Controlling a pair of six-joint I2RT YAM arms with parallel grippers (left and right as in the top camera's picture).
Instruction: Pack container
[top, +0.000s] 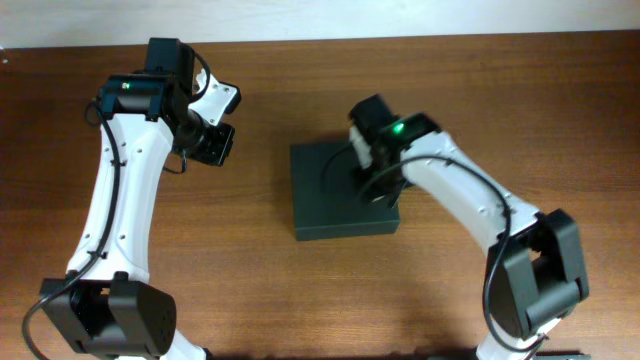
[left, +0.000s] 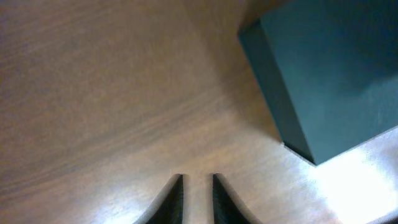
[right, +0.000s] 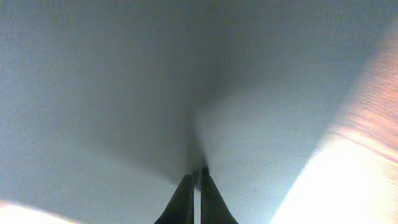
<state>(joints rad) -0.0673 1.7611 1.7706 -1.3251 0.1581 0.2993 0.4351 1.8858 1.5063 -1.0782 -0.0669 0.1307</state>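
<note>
The dark green container (top: 330, 190) lies with its lid down in the middle of the table. My right gripper (top: 372, 180) is over its right part. In the right wrist view the right gripper (right: 199, 171) is shut, with its tips against the container's top (right: 124, 93) and nothing between them. My left gripper (top: 215, 145) hangs over bare wood to the left of the container, apart from it. In the left wrist view the left gripper (left: 196, 177) shows a narrow gap with only table between the fingers, and a corner of the container (left: 329, 74) sits at the upper right.
The brown wooden table (top: 250, 280) runs all round the container. The left arm's base stands at the front left and the right arm's base at the front right.
</note>
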